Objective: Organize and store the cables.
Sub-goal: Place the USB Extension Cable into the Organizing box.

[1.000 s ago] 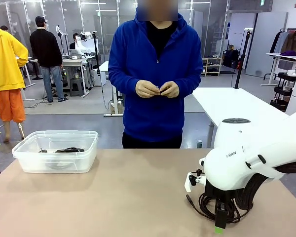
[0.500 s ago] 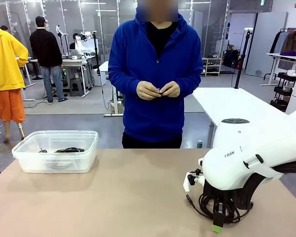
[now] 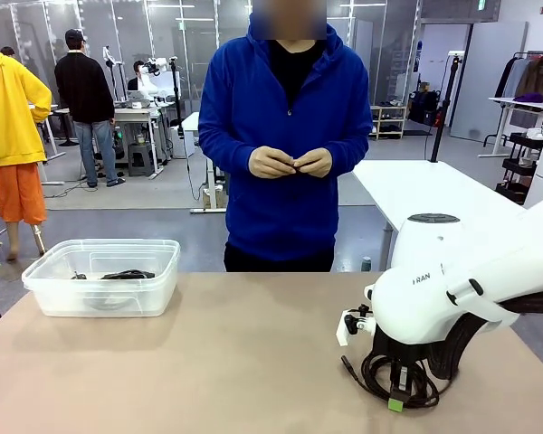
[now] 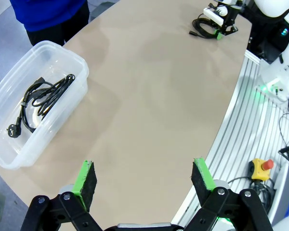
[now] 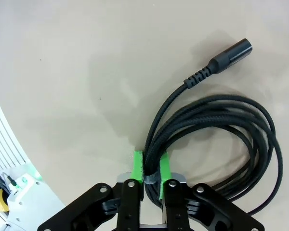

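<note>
Because the coiled cable [image 5: 221, 108] lay flat on the table [image 5: 62, 72] at the robot's right, the right gripper [image 5: 151, 163] was closed from above on a bunch of its strands, likely for lifting the bundle whole; whether every loop was caught could not be told. The left gripper [image 4: 144, 175] was held wide open and empty, and another cable [image 4: 48, 94] was stored in the clear bin [image 4: 79, 77].

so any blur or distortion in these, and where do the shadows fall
Front view: sharp, evenly lit, the right arm bright but not blown out. Left wrist view: the wide angle bends the table edge into a curve. Right wrist view: crisp on the cable pinched in the right gripper, a soft shadow beside it.
</note>
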{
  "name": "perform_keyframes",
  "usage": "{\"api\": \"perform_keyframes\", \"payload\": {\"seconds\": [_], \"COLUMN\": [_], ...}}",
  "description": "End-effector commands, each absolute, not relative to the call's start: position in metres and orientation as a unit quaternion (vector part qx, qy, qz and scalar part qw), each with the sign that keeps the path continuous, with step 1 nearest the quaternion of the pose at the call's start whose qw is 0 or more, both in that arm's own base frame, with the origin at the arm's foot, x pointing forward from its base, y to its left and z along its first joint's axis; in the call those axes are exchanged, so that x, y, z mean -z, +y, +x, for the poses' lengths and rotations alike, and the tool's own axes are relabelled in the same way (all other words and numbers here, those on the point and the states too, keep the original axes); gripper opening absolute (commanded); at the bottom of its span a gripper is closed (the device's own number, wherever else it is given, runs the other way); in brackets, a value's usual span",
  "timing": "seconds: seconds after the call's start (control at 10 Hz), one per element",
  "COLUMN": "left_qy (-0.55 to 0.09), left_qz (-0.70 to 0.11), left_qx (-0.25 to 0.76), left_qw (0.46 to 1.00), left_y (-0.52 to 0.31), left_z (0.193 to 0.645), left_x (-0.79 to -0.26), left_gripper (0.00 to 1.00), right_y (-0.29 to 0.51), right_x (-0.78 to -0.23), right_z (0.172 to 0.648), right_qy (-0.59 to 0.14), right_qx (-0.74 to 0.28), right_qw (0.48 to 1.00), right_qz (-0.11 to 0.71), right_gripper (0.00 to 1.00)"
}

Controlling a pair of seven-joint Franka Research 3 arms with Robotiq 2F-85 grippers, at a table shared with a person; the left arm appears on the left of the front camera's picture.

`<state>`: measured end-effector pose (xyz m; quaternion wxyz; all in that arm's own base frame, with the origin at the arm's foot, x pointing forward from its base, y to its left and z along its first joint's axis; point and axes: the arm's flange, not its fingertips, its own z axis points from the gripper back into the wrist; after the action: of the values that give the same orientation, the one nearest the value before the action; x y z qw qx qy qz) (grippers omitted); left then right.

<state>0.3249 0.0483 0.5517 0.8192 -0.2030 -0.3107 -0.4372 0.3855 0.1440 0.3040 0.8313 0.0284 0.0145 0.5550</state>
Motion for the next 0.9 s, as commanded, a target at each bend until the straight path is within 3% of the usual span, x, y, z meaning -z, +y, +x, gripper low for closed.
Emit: {"api": "perform_keyframes", "payload": {"seconds": [0.0, 0.2, 0.5, 0.8], "left_qy": [-0.305, -0.305, -0.305, -0.305], "left_qz": [-0.203, -0.203, -0.203, -0.203], "left_qx": [0.433, 0.433, 0.433, 0.433], "left_qw": [0.823, 0.823, 0.823, 0.823], "left_y": [0.047, 0.047, 0.047, 0.047], "left_z": [0.326, 0.326, 0.326, 0.326], "left_x": [-0.552, -0.552, -0.552, -0.552], "left_gripper": [1.0, 1.0, 1.0, 1.0], "right_y": [0.13, 0.13, 0.131, 0.15], "right_x": [-0.288, -0.306, -0.406, -0.462], "right_z": [0.341, 0.341, 0.35, 0.362], "right_qy": [0.01, 0.002, -0.048, -0.06], "right_qx": [-0.555, -0.554, -0.604, -0.628], "right_qw": [0.831, 0.831, 0.795, 0.774], "right_qz": [0.029, 0.046, -0.016, -0.053], "right_gripper": [0.0, 0.0, 0.0, 0.0]}}
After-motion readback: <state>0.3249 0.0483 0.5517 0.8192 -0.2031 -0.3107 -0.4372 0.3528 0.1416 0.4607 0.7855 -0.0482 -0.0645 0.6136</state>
